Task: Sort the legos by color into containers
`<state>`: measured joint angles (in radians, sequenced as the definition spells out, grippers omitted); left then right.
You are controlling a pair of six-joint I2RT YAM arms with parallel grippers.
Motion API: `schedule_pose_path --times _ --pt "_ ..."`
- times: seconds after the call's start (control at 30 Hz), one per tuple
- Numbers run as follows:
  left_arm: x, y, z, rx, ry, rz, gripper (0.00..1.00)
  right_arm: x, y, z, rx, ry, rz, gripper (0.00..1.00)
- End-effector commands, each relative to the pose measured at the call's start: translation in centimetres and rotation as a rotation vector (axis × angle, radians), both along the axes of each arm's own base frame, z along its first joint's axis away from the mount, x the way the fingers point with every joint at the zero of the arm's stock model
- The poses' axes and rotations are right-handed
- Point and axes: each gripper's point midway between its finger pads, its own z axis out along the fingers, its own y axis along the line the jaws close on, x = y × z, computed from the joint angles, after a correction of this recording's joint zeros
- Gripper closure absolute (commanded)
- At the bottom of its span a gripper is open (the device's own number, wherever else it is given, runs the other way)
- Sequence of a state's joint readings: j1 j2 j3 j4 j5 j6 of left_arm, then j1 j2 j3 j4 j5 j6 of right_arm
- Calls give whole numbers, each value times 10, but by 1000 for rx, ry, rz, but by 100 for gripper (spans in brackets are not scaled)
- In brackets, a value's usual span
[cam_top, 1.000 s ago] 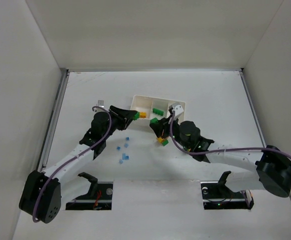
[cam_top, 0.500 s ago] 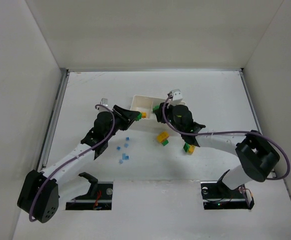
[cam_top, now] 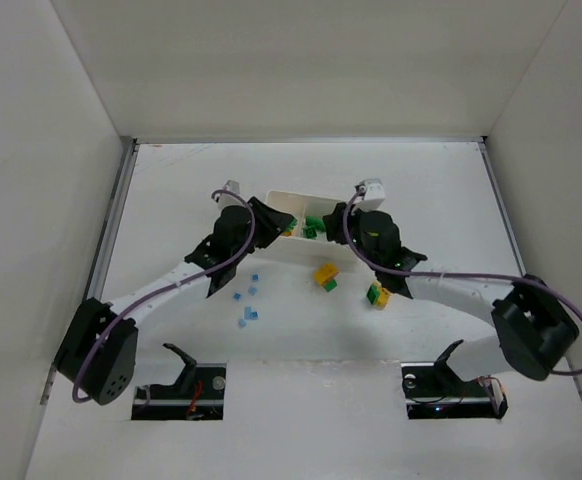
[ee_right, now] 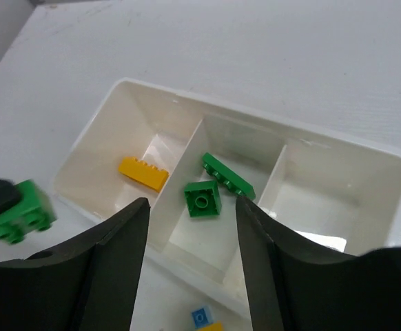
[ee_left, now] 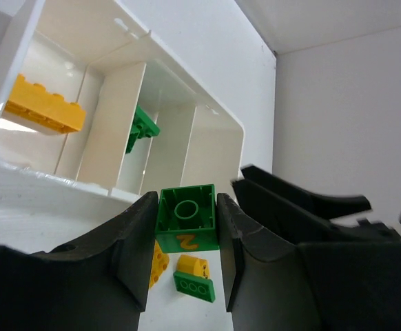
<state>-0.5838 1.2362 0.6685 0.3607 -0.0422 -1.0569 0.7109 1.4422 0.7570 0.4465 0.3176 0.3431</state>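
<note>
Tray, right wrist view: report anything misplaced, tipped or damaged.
Nothing stands out. The yellow brick lies alone in one end compartment, a square green brick and a flat green one share the middle, and the tray looks undamaged. The left gripper grips a third green brick beside it.

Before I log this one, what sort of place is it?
Probably a lab test cell: white table boxed in by plain white walls, two robot arms bolted at its edge, a tray and legos.
</note>
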Motion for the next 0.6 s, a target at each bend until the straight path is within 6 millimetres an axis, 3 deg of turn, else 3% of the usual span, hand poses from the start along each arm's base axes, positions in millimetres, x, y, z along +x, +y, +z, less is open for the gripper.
schedule_pose_path --times 0.0,0.07,0.2,0.33,0.57 --pt "20 -17 27 54 -106 -13 90 -13 -26 18 56 -42 -81 49" --pt "29 -25 22 106 -115 -21 90 -30 -33 12 76 -18 -81 57" --pt "46 -44 11 206 -131 -42 88 -54 -42 -3 98 34 -74 54" --pt "63 -57 -6 278 -114 -50 83 -78 -33 -20 60 95 -17 41" --pt "75 -71 -14 335 -101 -76 55 -107 -3 -42 -21 152 99 7"
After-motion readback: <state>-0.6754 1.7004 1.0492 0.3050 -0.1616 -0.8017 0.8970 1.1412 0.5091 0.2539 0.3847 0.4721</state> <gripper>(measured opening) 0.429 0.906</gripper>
